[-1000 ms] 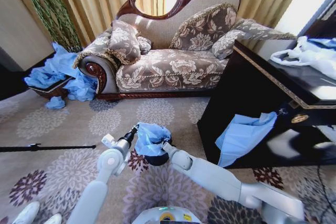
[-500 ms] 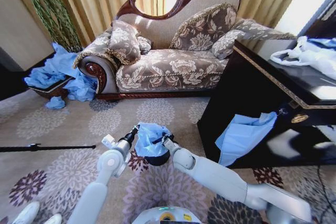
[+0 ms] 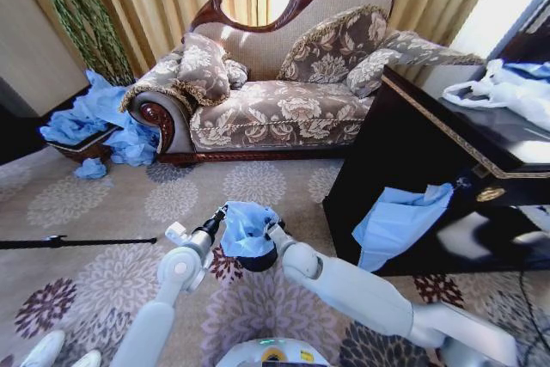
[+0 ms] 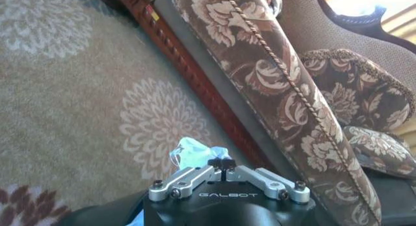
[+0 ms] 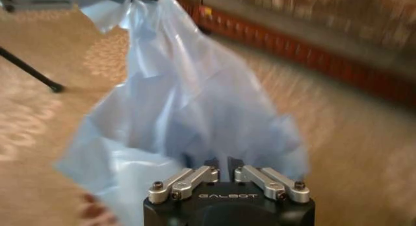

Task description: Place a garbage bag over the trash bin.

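Observation:
The light-blue garbage bag [image 3: 245, 225] is draped over the top of the small black trash bin [image 3: 258, 260], which stands on the carpet just before me. My left gripper [image 3: 223, 211] is shut on the bag's left edge; the left wrist view has a crumpled bit of the bag [image 4: 192, 151] at the left gripper [image 4: 221, 163]. On the bin's right side, my right gripper [image 3: 273, 231] is slightly open at the bag. In the right wrist view the bag [image 5: 188, 104] rises from the right gripper [image 5: 222, 163] as a stretched sheet. Only the bin's lower rim shows under the plastic.
A floral sofa [image 3: 275, 109] stands behind the bin. A black cabinet [image 3: 412, 152] on the right has a light-blue sheet [image 3: 400, 221] hanging from it and white bags [image 3: 507, 88] on top. A wicker basket [image 3: 82, 145] of blue bags and a black pole [image 3: 77, 241] lie at the left.
My right gripper has risen slightly with its edge of the bag, bunching the plastic higher over the bin. The left gripper has stayed in place.

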